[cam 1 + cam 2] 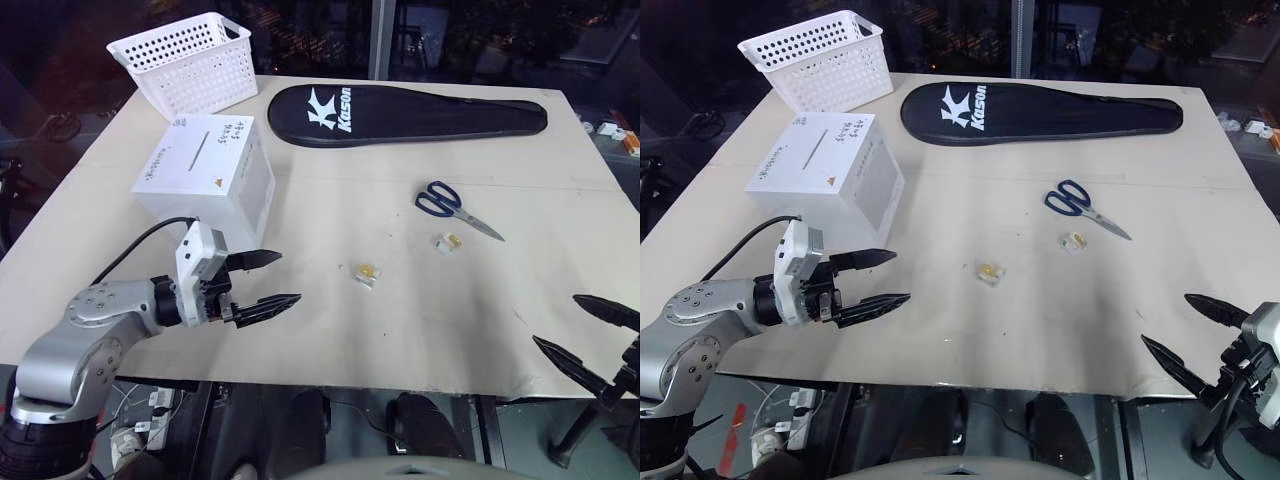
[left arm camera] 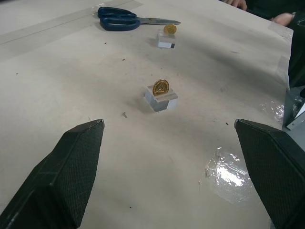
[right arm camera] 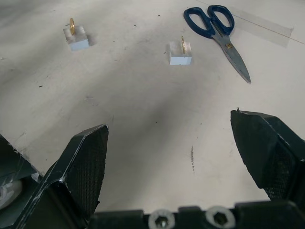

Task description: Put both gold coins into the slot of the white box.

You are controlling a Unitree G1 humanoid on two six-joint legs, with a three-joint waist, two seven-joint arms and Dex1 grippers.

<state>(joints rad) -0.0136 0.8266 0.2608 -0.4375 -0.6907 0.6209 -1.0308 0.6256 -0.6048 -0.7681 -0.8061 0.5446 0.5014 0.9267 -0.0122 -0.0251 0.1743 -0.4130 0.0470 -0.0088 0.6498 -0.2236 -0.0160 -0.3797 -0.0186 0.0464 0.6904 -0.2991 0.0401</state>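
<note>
Head camera, table top [image 1: 400, 330] taken as the clock face with 12 o'clock at the far edge. The white box [image 1: 205, 178] sits at about 10 o'clock, upright, slot on its top face, printed text and a small orange mark beside it. Two gold coins, each standing on edge in its own small clear holder: the nearer coin [image 2: 160, 87] close to centre, on holder [image 2: 161, 99]; the farther coin [image 2: 169, 29] toward 2 o'clock from the first, on holder [image 2: 166, 40]. Both are well apart from the box, neither touched by any finger. Blue-handled scissors [image 1: 456, 209] lie just beyond the farther coin, at about 1 o'clock from centre, blades closed. A black racket cover [image 1: 410, 114] lies across the far side at 12 o'clock; a white perforated basket [image 1: 187, 62] stands at 11 o'clock, behind the box. Left gripper [image 1: 278, 279] hovers at about 8 o'clock, just in front of the box, fingers spread wide and empty, aimed toward the nearer coin. Right gripper [image 1: 580, 330] is at the near edge around 4 o'clock, fingers likewise spread wide, holding nothing, pointed across the table toward both coins and the scissors.
</note>
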